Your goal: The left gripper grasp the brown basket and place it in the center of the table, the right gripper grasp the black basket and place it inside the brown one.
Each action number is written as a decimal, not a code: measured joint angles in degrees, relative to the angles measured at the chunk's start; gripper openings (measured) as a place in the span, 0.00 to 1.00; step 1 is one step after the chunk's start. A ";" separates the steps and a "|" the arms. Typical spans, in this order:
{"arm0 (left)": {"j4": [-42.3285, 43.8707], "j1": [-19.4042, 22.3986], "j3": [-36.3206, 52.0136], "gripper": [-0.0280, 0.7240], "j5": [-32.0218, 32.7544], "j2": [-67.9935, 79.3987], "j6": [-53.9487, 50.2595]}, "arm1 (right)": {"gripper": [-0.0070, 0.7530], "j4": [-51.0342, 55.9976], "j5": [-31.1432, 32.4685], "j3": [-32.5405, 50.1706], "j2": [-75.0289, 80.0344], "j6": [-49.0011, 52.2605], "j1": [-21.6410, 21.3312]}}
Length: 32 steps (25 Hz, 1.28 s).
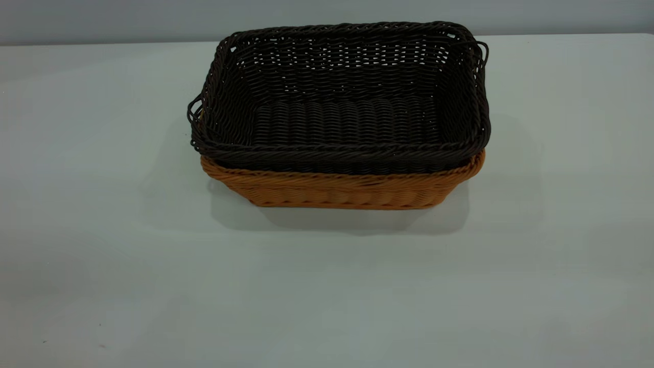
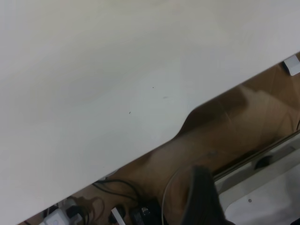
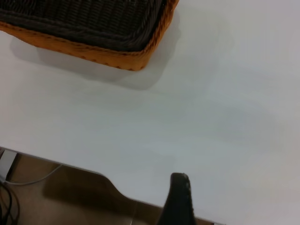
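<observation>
Black basket (image 1: 347, 97) sits nested in the brown basket (image 1: 342, 189), mid-counter (image 1: 102, 204). Each end effector, left (image 2: 202, 197) and right (image 3: 178, 199), touches nothing; can't tell whether either is spread.

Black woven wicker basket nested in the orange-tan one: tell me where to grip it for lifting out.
Grip the black woven wicker basket by its braided rim on a short end, coming from above; the rim stands proud of the orange-tan wicker basket, whose walls cover its sides.

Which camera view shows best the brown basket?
The exterior view: the brown basket shows its whole near wall on the table, with the black basket nested inside. The right wrist view shows only one corner of it. The left wrist view shows none of it.
</observation>
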 joint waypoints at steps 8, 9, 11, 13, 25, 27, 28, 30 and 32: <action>-0.05 8.57 0.00 0.67 -0.05 -1.54 0.00 | 0.75 0.07 -0.05 0.00 -5.57 0.00 -13.23; -0.05 10.89 0.00 0.67 -0.05 -2.13 0.00 | 0.75 0.07 -0.05 0.00 -7.27 0.00 -14.54; -0.05 14.95 0.00 0.67 -0.05 -3.90 0.00 | 0.75 0.07 0.03 0.00 -10.44 0.00 -15.90; -0.05 18.89 0.00 0.67 -0.05 -6.02 0.00 | 0.75 0.07 0.22 0.00 -11.72 0.00 -16.06; -0.05 26.36 0.00 0.67 0.76 -21.22 0.00 | 0.75 0.07 0.30 0.00 -11.72 0.00 -16.00; -0.05 26.65 0.00 0.67 0.76 -21.22 0.00 | 0.75 0.07 0.30 0.00 -11.72 0.00 -16.00; -0.05 26.65 0.00 0.67 0.76 -21.23 0.00 | 0.75 0.07 0.30 0.00 -11.72 0.00 -16.00; -0.05 26.65 0.00 0.67 0.76 -21.23 0.00 | 0.75 0.07 0.30 0.00 -11.72 0.00 -16.00; -0.05 26.65 0.00 0.67 0.76 -21.23 0.00 | 0.75 0.07 0.30 0.00 -11.72 0.00 -16.00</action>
